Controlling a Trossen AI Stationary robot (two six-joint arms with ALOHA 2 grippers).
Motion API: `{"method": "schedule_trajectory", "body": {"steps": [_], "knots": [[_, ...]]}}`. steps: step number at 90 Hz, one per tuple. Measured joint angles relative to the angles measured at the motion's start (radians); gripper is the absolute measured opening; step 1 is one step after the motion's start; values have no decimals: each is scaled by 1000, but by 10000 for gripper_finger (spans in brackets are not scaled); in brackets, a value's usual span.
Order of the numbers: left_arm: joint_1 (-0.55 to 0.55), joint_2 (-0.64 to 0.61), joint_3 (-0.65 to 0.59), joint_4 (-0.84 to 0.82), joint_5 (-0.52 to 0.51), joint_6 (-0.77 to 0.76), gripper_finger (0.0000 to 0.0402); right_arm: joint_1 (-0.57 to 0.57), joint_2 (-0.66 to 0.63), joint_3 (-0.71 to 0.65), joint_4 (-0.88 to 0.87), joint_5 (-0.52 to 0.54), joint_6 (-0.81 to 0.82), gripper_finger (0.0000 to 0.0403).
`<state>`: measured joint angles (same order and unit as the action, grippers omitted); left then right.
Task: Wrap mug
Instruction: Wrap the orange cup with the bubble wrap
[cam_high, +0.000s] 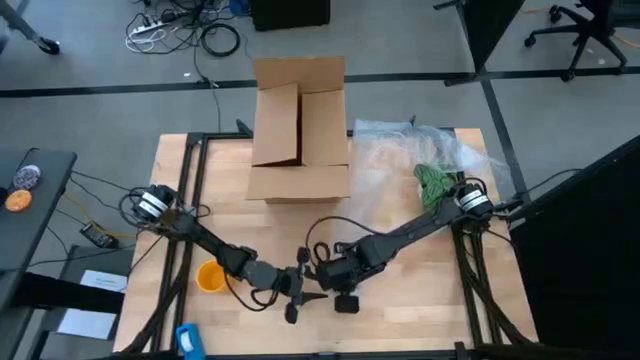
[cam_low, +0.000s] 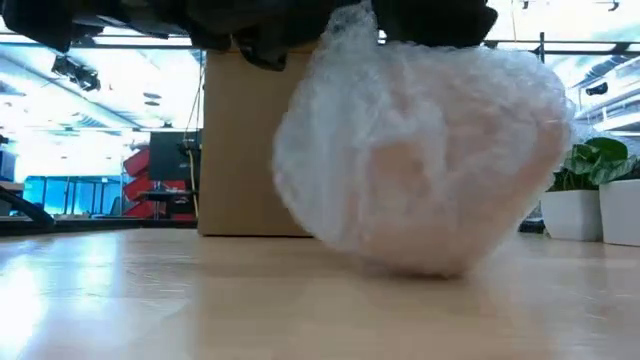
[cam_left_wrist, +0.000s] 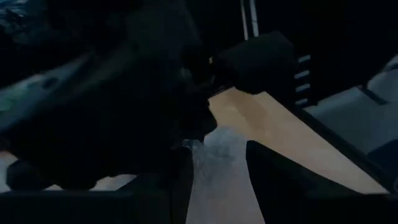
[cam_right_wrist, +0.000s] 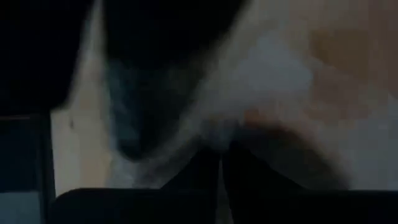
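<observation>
Mug (cam_low: 425, 175) sits swaddled in crinkly bubble wrap, a rounded bundle on the wooden table (cam_low: 150, 290).
Both grippers meet above it: the right gripper (cam_right_wrist: 221, 158) pinches the wrap; whether the left gripper (cam_high: 297, 292) grips cannot be told. A cardboard box (cam_high: 300, 125) stands behind.

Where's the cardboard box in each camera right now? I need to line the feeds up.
High view: the cardboard box is at top centre, on the table's far edge, flaps open.
Low view: left of centre, standing behind the bubble-wrap bundle.
Left wrist view: not in it.
Right wrist view: not in it.
Shared landmark: the light wooden table top, which shows in the high, low and left wrist views.
</observation>
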<state>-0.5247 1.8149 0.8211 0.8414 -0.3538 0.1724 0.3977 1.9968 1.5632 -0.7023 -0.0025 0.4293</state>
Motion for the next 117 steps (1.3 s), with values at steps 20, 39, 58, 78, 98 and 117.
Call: {"method": "schedule_trajectory", "body": {"steps": [20, 39, 58, 78, 98, 117], "knots": [[1, 42, 0, 5, 0, -25, 133, -1, -2, -63, 111, -5, -1, 0], [1, 55, 0, 5, 1, -27, 133, 9, -2, -16, 78, -10, -3, 0], [2, 55, 0, 1, 0, -29, 133, 29, -3, 108, -142, -13, 35, 0], [2, 55, 0, 0, 0, -43, 133, 54, -5, 217, -399, 37, 96, 0], [2, 56, 0, 4, 0, -43, 133, 76, -6, 266, -457, 216, 56, 0], [2, 56, 0, 4, 0, -43, 133, 59, -5, 267, -412, 261, -88, 10]]}}
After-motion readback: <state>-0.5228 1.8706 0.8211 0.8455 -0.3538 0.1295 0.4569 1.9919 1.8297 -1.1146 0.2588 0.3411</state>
